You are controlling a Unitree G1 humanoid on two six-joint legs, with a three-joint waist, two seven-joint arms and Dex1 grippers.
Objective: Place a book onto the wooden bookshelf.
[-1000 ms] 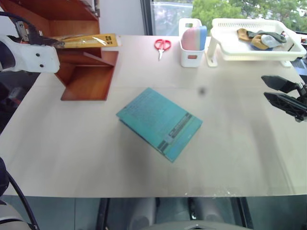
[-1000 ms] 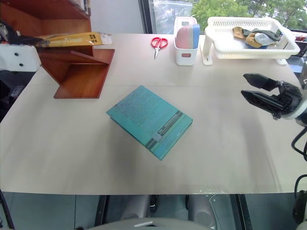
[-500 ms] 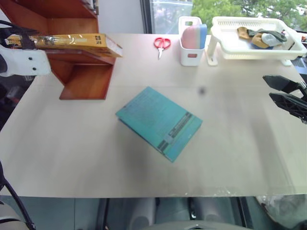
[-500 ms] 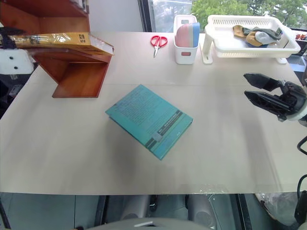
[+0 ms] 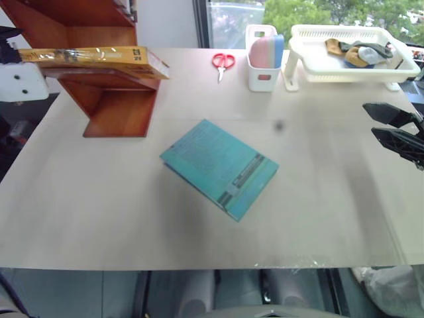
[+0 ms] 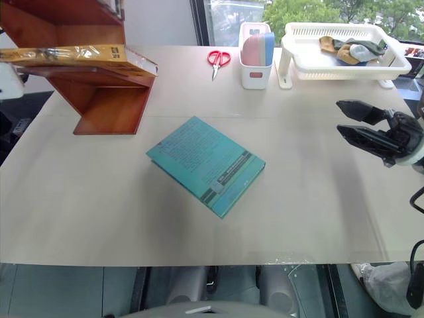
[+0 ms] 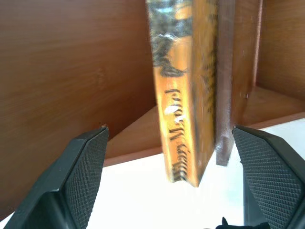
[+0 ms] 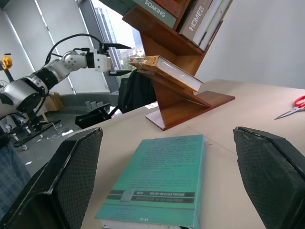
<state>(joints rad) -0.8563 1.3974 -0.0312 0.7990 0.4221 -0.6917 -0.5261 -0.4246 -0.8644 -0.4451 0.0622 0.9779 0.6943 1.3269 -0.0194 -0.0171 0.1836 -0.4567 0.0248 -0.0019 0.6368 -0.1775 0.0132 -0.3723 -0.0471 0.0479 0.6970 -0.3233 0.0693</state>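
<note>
We see one teal book flat on the desk, nearest us. Beyond it, one yellow book lies on the wooden bookshelf, overhanging its edge; we judge it could slide off. Both end effectors, left end effector and right end effector, gape empty. Farthest sits one pair of scissors.

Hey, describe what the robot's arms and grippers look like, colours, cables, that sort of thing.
Each gripper has two black fingers with diamond-textured pads. The right gripper is black on a grey and white wrist. The left gripper sits on a white and silver arm with a black cable looping above it.
</note>
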